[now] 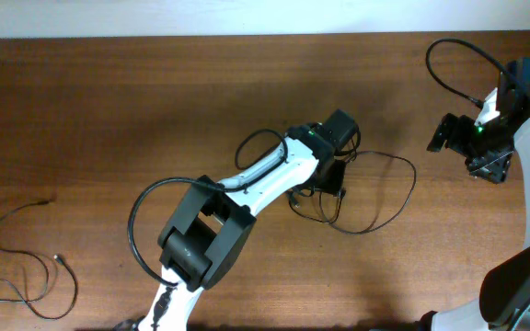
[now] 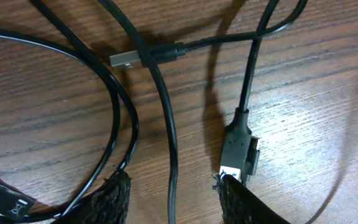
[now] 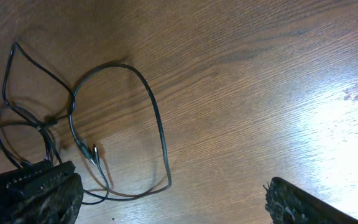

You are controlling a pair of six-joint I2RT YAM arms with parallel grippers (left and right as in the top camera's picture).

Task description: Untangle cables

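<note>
A tangle of black cables (image 1: 375, 198) lies at the table's middle. My left gripper (image 1: 331, 179) is down over its left part. In the left wrist view my left gripper (image 2: 176, 194) is open, with one black strand (image 2: 169, 124) running between its fingers on the wood. One USB plug (image 2: 126, 58) lies at the top and another plug (image 2: 238, 149) touches the right fingertip. My right gripper (image 1: 442, 136) is open and empty, above the table to the right of the tangle. In the right wrist view it (image 3: 173, 202) is spread wide, with the cable loop (image 3: 157, 118) to its left.
A separate thin cable (image 1: 26, 267) lies loose at the table's front left. The right arm's own black lead (image 1: 454, 69) loops at the back right. The tabletop is bare brown wood (image 1: 109, 110).
</note>
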